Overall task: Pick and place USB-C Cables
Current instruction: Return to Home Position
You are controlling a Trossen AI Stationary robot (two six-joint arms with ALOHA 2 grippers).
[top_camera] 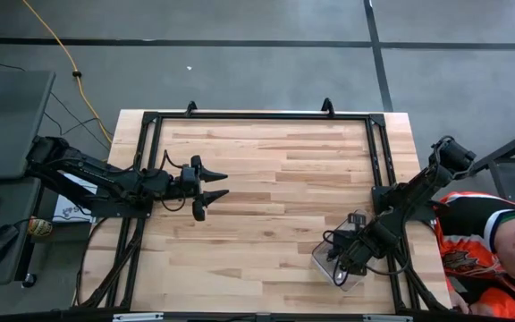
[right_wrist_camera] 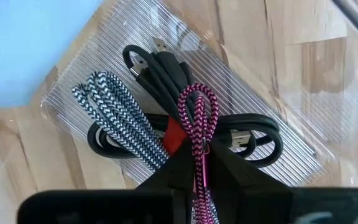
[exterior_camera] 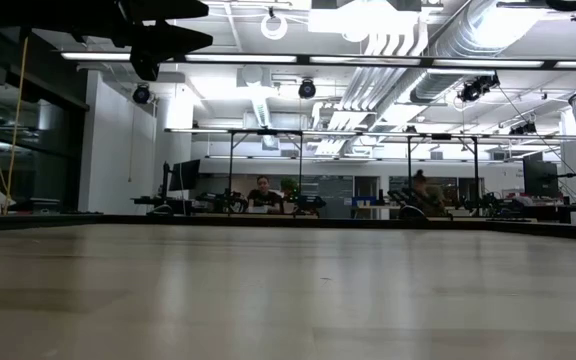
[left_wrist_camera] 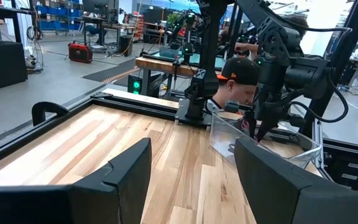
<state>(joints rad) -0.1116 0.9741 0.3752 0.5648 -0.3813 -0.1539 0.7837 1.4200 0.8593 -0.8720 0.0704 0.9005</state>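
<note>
Closest in, the pinkish-red cable (right_wrist_camera: 197, 115) is being pinched between the two dark fingers of the right end effector (right_wrist_camera: 199, 160), which is being kept clenched on it directly above the transparent bin (right_wrist_camera: 253, 87). All four cables are being contained by that bin. The silver-grey cable (right_wrist_camera: 114, 112) is lying to one side of the pinkish-red loop, and the black cable (right_wrist_camera: 165, 73), with its bare plugs showing, is lying just past it. The black-and-red cable (right_wrist_camera: 263, 124) is stretching crosswise under the others, its red band being partly hidden by the fingers. In the high view the bin (top_camera: 322, 258) is being carried by the wooden tabletop (top_camera: 275, 170) near a corner on the right arm's side, and the right end effector (top_camera: 347, 259) is being held over it. A person (top_camera: 485, 250) in an orange top is leaning in just beside that corner, off the tabletop. Farther across, the left end effector (top_camera: 217, 185) is being held released, its fingers (left_wrist_camera: 123, 171) partly open, above the left part of the tabletop and well apart from the bin, pointing toward the middle. Beyond the tabletop, a yellow cord (top_camera: 61, 45) is trailing over the grey floor. Farthest off, in the low view, people (exterior_camera: 261, 190) are being seen seated at desks deep in the room.
</note>
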